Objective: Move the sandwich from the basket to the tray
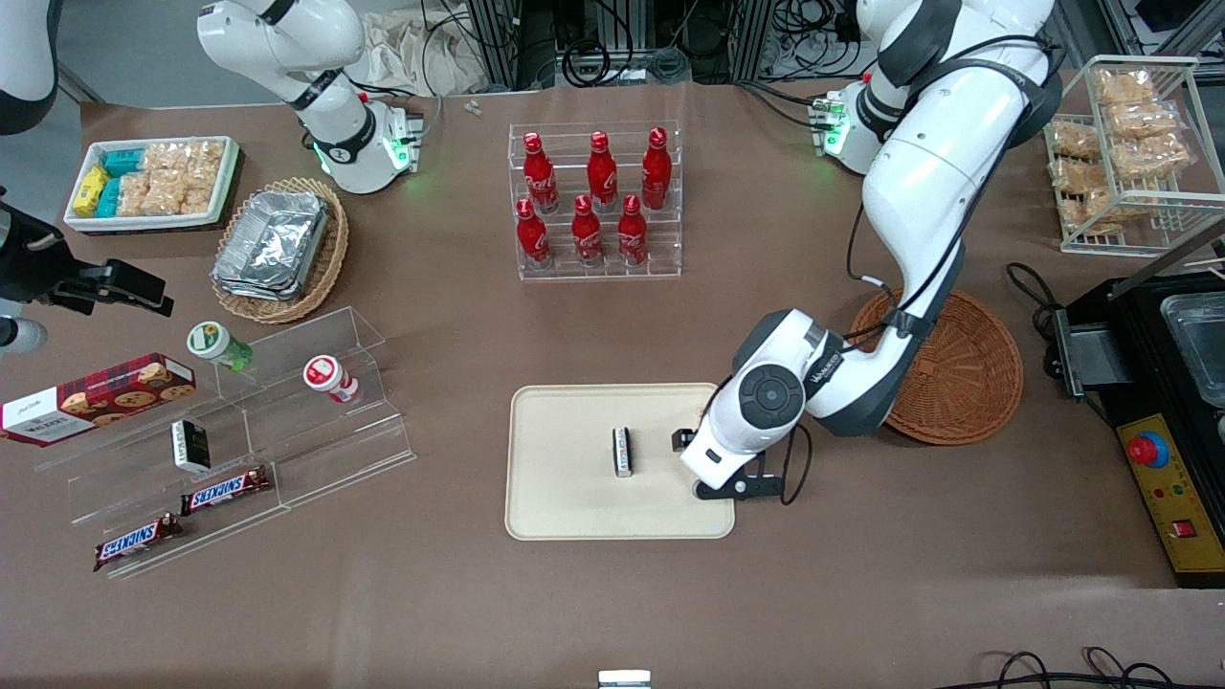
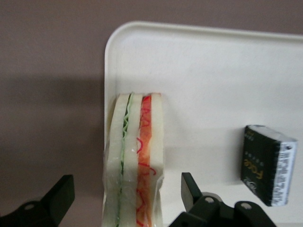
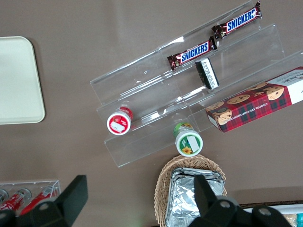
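Observation:
The sandwich [image 2: 137,161] stands on its edge on the cream tray [image 2: 213,85], right at the tray's rim toward the working arm's end, with green and red-orange filling showing. My left gripper [image 2: 127,182] is open, one finger on each side of the sandwich with gaps to both. In the front view the gripper [image 1: 703,450] hangs low over that rim of the tray [image 1: 574,498] and hides the sandwich. The reddish-brown basket [image 1: 957,373] sits beside the tray, partly under the arm, and nothing shows in it.
A small black packet [image 1: 623,451] stands on the tray near its middle, also seen in the left wrist view [image 2: 267,165]. A rack of red bottles [image 1: 593,201] stands farther from the front camera. Clear acrylic steps with snacks [image 1: 239,421] lie toward the parked arm's end.

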Robot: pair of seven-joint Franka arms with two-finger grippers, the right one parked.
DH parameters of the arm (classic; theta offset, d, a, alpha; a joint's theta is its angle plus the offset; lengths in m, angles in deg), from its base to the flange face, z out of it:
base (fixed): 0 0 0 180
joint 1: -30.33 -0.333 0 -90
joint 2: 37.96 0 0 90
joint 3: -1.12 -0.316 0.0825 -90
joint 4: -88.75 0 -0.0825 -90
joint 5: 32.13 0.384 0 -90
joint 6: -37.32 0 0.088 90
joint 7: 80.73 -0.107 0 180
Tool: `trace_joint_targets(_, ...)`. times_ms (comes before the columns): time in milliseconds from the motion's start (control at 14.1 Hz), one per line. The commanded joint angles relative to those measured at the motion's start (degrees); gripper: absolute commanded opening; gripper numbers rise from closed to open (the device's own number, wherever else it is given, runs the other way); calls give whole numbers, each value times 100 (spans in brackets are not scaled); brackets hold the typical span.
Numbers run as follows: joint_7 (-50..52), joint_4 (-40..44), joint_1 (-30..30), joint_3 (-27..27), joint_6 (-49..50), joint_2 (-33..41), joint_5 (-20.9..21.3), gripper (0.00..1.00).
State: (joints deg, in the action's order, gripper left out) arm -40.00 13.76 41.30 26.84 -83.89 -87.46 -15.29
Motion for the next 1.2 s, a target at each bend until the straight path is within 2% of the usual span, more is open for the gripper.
trace_joint_targets(0,313,55,80,-41,543,580,135,100)
trace_joint_targets(213,446,-224,-120,-67,1622,1738,66,100)
trace_joint_targets(283,393,-435,-522,3,1766,2073,-13,100)
trace_joint_targets(425,-71,-1101,-1243,301,1741,2916,-521,100)
trace_joint_targets(567,-564,-1796,-1606,285,1750,3778,-1215,100)
trace_joint_targets(709,-1038,-2254,-2079,276,1793,4350,-1314,100)
trace_joint_targets(850,-1408,-2380,-2527,276,2029,4660,-1341,100)
trace_joint_targets(1134,-2155,-2256,-3126,276,2321,4643,-1332,100)
